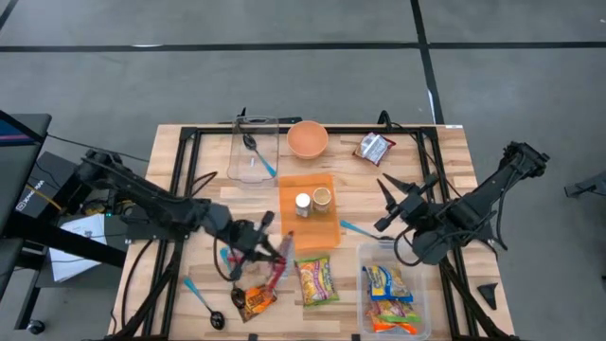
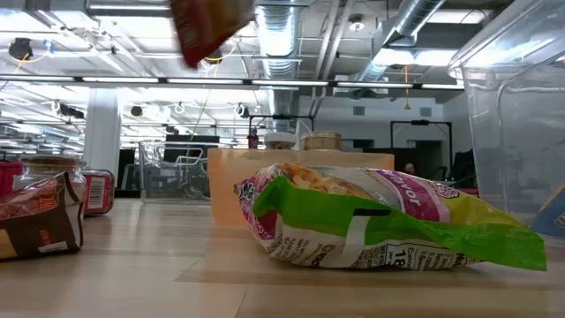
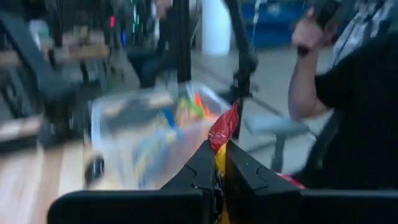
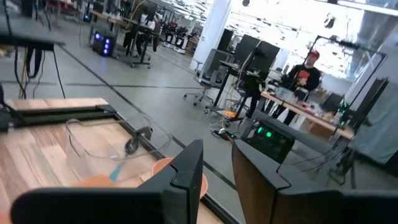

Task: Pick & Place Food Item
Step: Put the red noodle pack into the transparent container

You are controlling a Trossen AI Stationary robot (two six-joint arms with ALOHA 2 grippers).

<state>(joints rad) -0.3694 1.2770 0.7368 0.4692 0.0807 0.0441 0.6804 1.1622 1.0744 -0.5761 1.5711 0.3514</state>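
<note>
The wooden desk [image 1: 445, 161] is crowded along its near edge, with bare boards left at the far right. The left arm reaches across the near-left part, its left claw [image 1: 276, 248] pressed together on a red snack packet [image 1: 279, 268], lifted high beside the green chip bag [image 1: 317, 280]. The right claw [image 1: 393, 199], fingers slightly parted and empty, waits beyond the clear bin [image 1: 391, 296] of snacks

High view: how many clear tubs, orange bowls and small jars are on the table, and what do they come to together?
Clear tubs: 2
Orange bowls: 1
Small jars: 2
Total: 5
</note>
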